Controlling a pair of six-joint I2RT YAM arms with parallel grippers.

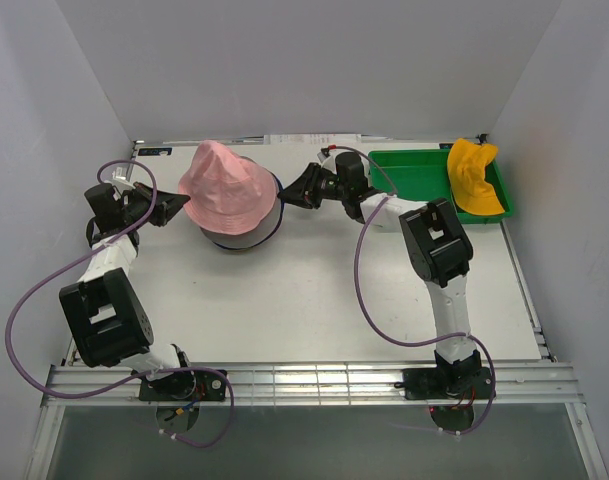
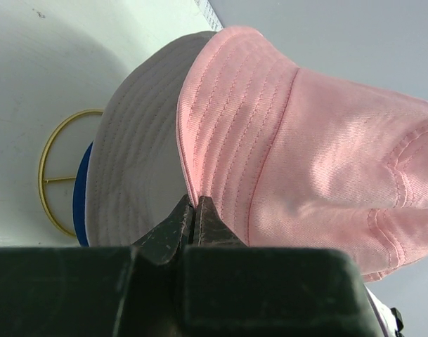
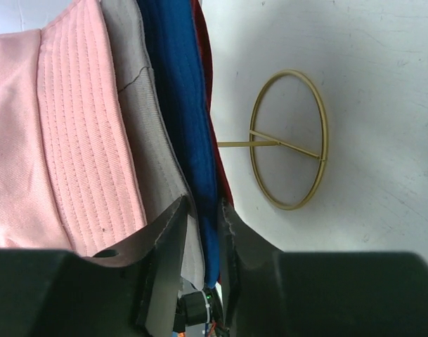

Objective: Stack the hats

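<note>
Stacking is nearly done: we have the floppy pink fabric bucket hat topping the grey fabric hat and blue fabric hat at mid-table. Its brim is pinched in the left gripper. The right gripper straddles the blue brim, and we cannot tell whether it grips. Next we would fetch the crumpled yellow-orange fabric hat from the green plastic tray.

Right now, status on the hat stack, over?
Left gripper shut on pink hat brim. Right gripper straddles grey hat and blue hat brims, grip unclear. Pink tops stack; yellow hat in green tray. Wire ring under stack.
</note>
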